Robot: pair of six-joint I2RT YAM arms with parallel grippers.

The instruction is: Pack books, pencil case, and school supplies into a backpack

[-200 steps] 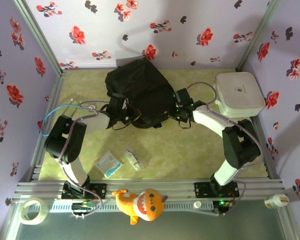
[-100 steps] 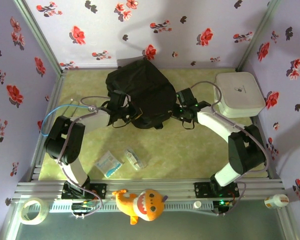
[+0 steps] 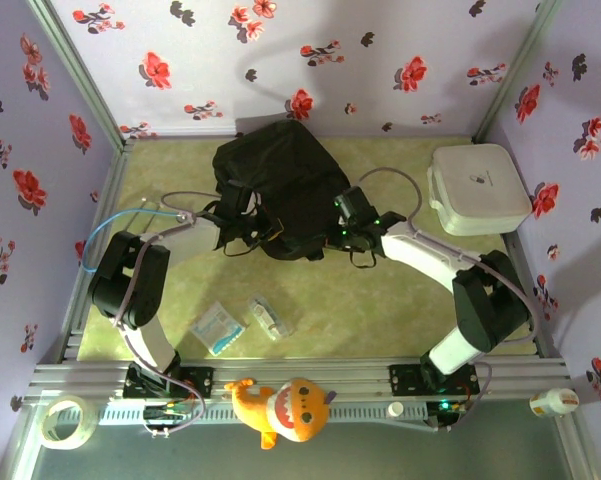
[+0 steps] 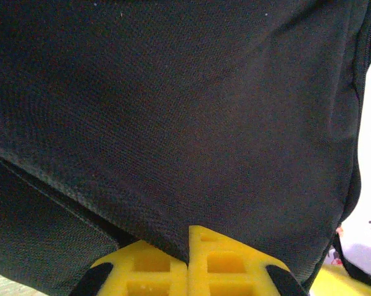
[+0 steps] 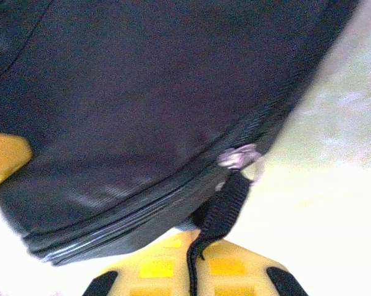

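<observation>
1. A yellow-green counter (image 3: 400,300) is walled on three sides by lilac wallpaper (image 3: 200,60) printed with red and black flowers. An aluminium rail (image 3: 360,372) runs along its near edge.
2. One black backpack (image 3: 280,185) lies at the far middle, its rounded top toward the rail. One clear pencil case (image 3: 270,317) lies near the rail, just beside one pale packet (image 3: 218,328). One white box (image 3: 478,187) sits in the far right corner.
3. Two arms meet the backpack's near edge. The left tool (image 4: 188,246) is closed, pinching a fold of backpack fabric. The right tool (image 5: 194,253) is closed on the black zip strap (image 5: 225,203), which hangs from a metal slider (image 5: 237,157).
4. Bare counter lies left of the backpack, and between the backpack and the pencil case. One plush toy (image 3: 285,408) and one tape roll (image 3: 62,420) lie on the near side of the rail.
</observation>
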